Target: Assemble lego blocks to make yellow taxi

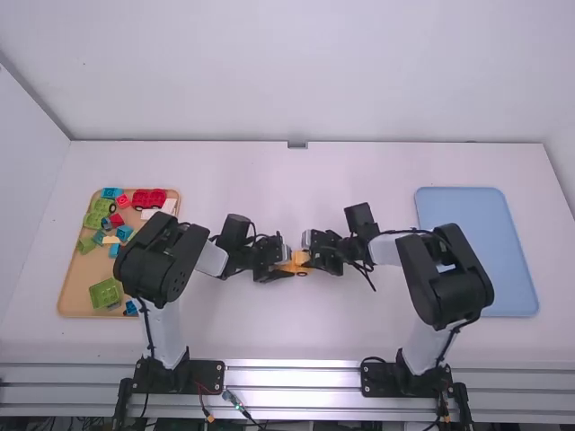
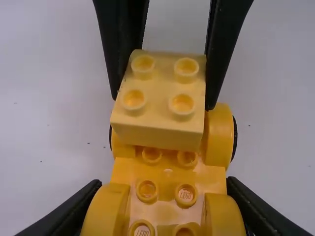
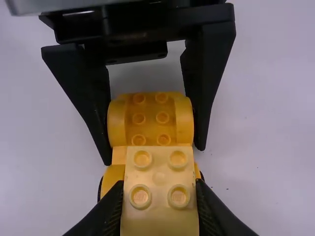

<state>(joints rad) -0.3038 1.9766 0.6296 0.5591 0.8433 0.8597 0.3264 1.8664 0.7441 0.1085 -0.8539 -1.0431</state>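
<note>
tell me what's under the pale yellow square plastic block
An orange-yellow studded plastic car base shows beneath the block; what the block covers is hidden, contact unclear.

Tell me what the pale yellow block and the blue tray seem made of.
The pale yellow block looks like hard, smooth plastic: crisp moulded studs, soft highlights. The blue tray is probably matte plastic, its colour even and corners rounded, though painted metal is possible.
</note>
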